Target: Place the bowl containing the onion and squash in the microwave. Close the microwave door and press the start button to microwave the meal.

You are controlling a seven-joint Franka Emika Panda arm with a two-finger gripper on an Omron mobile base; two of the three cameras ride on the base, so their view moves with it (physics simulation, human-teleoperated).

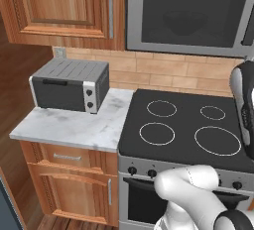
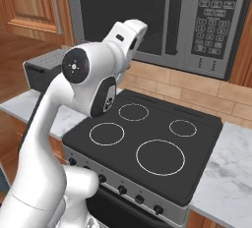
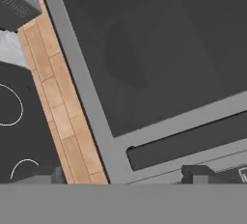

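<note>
Even, diffuse illumination throughout; no single light source identifiable. Flat rendered shading, moderate brightness, no blown highlights. Soft shadow beneath the toaster oven (image 1: 70, 85) on the marble counter (image 1: 74, 125). Matte black cooktop (image 1: 186, 127), burner rings crisp and white, no glare. Microwave door (image 1: 191, 11) glass dark and tinted; faint bowl (image 1: 186, 22) outline barely discernible behind it, low contrast. Same dim curved shape through the glass in the hand view, edges soft. Slight sheen on the white robot arm (image 2: 88, 79), gentle gradients on curved shells. Mild softness and pixelation overall from low resolution; keypad (image 2: 214, 11) labels illegible. No noticeable lens distortion at the edges; straight lines straight. No motion blur.
</note>
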